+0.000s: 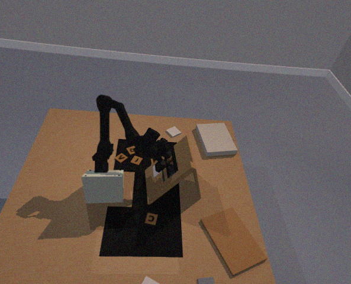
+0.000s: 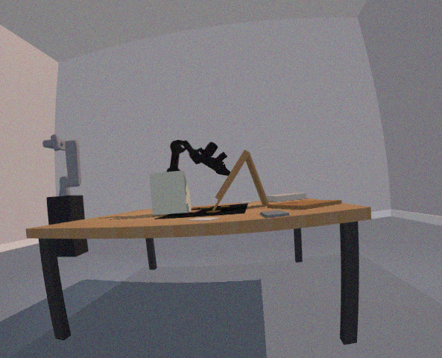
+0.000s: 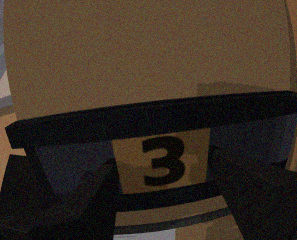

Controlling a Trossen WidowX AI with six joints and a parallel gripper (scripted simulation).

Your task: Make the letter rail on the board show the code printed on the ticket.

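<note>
My gripper [image 1: 160, 165] [image 2: 229, 174] [image 3: 163, 159] is shut on the "3" tile [image 3: 163, 172], one finger on each side. The tile is upright and readable, between the upper and lower lips of the dark rail [image 3: 148, 114] on the tilted wooden board [image 1: 157, 189] [image 2: 232, 175] [image 3: 148, 55]. Bare rail shows on both sides of the tile. The ticket [image 1: 154, 170] [image 3: 145, 235] is below the rail; its print is not readable. Loose tiles include V [image 1: 121, 157], J [image 1: 136, 160], one unclear letter [image 1: 131, 149] and C [image 1: 151, 218]. One more tile is partly hidden beside the board.
A pale green box [image 1: 103, 187] [image 2: 168, 192] stands left of the board. A white slab [image 1: 216, 139] and small white block [image 1: 173, 131] lie behind. An orange-brown slab [image 1: 233, 241] lies right. The dark mat [image 1: 138, 241] runs beneath the board. A grey block [image 1: 206, 280] is at the front.
</note>
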